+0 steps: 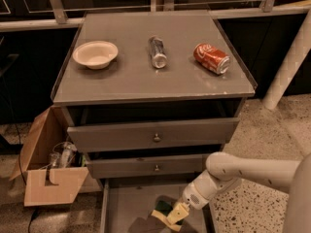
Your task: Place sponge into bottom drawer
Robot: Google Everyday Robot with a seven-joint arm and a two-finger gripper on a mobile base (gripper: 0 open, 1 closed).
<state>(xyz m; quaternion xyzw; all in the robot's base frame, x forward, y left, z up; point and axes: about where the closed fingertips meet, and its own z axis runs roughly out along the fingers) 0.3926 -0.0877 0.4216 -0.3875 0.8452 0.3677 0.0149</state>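
The bottom drawer (121,212) is pulled open below the two upper grey drawers, and its flat grey floor shows. My gripper (171,216) reaches down into it from the right, low over the floor. It is shut on the sponge (164,206), whose dark green side shows at the fingertips. The arm's white forearm (228,171) comes in from the right edge.
On the cabinet top (121,84) lie a white bowl (95,54), a silver can on its side (157,52) and a red soda can on its side (212,58). An open cardboard box (51,178) with clutter stands on the floor to the left. A white post (289,57) stands at the right.
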